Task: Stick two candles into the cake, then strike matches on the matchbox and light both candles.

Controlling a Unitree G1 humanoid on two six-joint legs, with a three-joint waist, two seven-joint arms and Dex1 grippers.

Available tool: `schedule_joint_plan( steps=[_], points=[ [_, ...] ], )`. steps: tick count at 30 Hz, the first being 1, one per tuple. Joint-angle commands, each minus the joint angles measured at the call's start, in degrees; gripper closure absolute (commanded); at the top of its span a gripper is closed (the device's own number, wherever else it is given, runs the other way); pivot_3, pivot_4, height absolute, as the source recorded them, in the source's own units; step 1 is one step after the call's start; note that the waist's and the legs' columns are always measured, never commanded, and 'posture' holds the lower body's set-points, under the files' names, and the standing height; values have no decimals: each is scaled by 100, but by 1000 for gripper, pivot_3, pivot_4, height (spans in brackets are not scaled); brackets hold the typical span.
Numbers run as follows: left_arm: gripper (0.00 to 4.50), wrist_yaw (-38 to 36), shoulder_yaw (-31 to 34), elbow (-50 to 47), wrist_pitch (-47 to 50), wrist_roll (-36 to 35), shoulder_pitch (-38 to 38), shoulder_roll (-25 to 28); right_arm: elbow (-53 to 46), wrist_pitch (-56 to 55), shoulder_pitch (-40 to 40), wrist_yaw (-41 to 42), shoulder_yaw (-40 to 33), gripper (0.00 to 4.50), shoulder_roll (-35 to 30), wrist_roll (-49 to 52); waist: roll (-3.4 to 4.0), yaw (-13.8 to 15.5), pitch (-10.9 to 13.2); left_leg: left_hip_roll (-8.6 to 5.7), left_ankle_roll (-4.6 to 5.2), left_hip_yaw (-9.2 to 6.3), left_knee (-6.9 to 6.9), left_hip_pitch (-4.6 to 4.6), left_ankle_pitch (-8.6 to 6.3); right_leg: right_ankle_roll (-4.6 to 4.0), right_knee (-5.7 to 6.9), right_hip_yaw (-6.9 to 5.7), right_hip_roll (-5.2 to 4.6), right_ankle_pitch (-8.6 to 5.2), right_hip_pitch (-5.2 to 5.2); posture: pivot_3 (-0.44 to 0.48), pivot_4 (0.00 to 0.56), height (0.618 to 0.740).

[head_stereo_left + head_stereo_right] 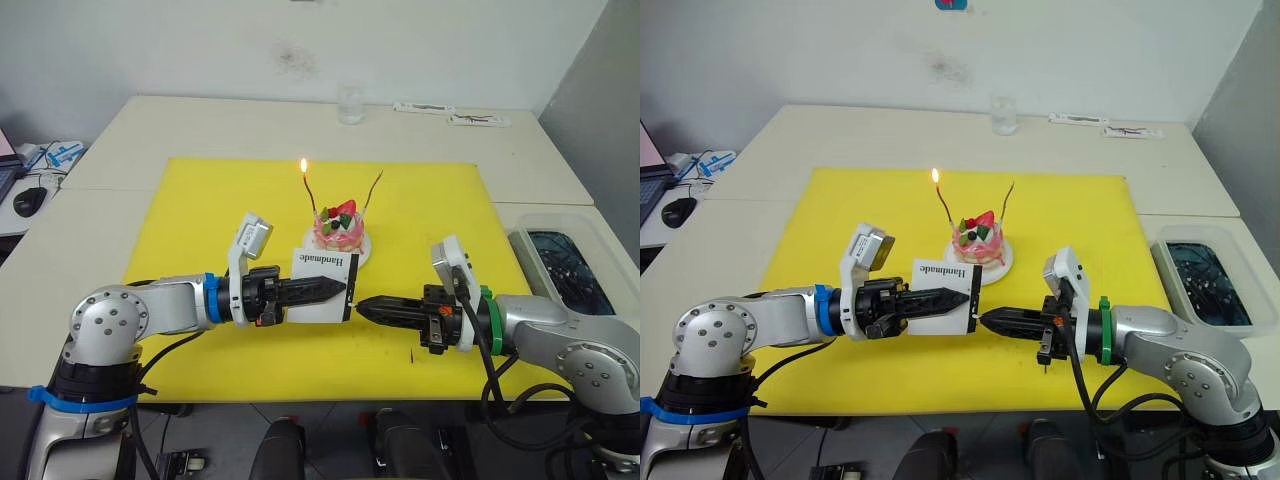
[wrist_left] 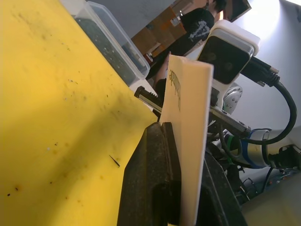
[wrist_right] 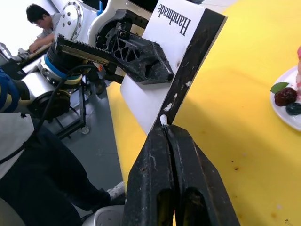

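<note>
Start at the near edge of the yellow mat (image 1: 200,200) on the tabletop (image 1: 150,120). The right gripper (image 1: 362,306) lies low, its fingers (image 3: 160,160) pressed together on a match (image 3: 163,120) whose white head just shows beyond the tips. That head touches the black striking strip (image 3: 188,70) of the matchbox (image 1: 322,286).

The left gripper (image 1: 340,290) clamps the matchbox by its flat faces, one finger (image 2: 155,174) on each side, and holds it upright on edge with the "Handmade" print facing you. From the right fingers, the box lies at 9 o'clock in the head views, directly ahead of the tips. The two arms point at each other along one line across the mat.

The relation that governs the strike, as judged here: the strip's long axis runs from 7 o'clock near the match head to 1 o'clock in the right wrist view. Draw the head along that axis, not across it. Keep the left arm rigid so the box does not yield.

Beyond the box, at 12 o'clock, stands the cake (image 1: 338,228) on its plate (image 1: 362,252). The left candle (image 1: 308,195) carries a flame. The right candle (image 1: 372,190) is unlit and is the likely target for this match.

A loose match (image 1: 411,355) lies on the mat near the right wrist.
</note>
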Motion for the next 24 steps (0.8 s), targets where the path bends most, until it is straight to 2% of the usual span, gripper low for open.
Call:
schedule_joint_plan(
  steps=[1,8,19,24],
  points=[
    [4500,-118,64,-194,-38,-70,-13,24,-217,-318,-4,10,2,4482,-64,-345,0,0,0,0,0,0,0,0,0,0,0,0,0,0,0,0,150,740],
    [4500,-155,60,-174,-43,-3,-17,19,-308,-411,48,132,84,4482,-47,-476,0,1,0,0,0,0,-1,-1,0,0,-1,0,0,0,-1,0,150,740],
    [4500,-370,123,-74,-39,293,26,99,-558,-303,291,443,-401,4482,-670,-83,0,1,0,0,0,0,-1,-1,0,0,-2,0,0,0,-1,0,150,740],
    [4500,-420,76,-24,-68,457,10,26,-759,-363,183,416,-385,4482,-811,-12,0,2,0,0,0,1,-1,-2,0,-1,-3,0,0,-1,-1,0,150,740]
  ],
)
